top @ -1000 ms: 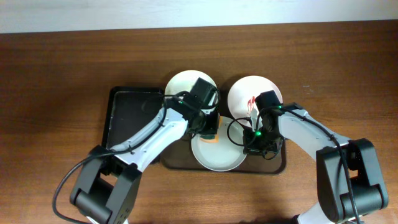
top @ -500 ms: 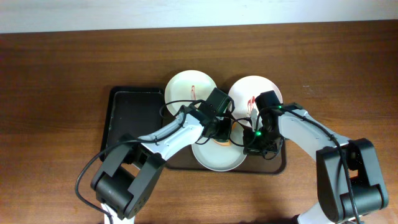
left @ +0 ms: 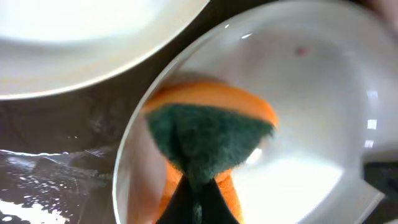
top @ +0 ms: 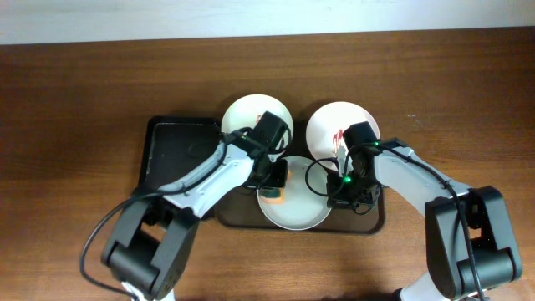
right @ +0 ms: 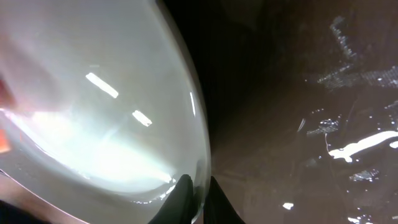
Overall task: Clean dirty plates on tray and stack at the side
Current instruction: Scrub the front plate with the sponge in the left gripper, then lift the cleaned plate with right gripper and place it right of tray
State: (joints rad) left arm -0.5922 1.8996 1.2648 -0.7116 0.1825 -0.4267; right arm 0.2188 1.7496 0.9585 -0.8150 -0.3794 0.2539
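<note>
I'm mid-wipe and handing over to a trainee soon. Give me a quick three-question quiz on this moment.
1. True or false: the left hand presses the sponge on the front plate.
2. Fill in: the smeared plate sits at the rear ___.
3. The right hand pinches: A the sponge, B the front plate's rim, C the smeared plate?
Key: 1 true; 2 right; 3 B.

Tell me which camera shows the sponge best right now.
Left wrist: the sponge sits large and central, green face and orange body, pinched by the left gripper on the front plate. Overhead shows a small half-hidden patch. Right wrist shows none clearly.
</note>
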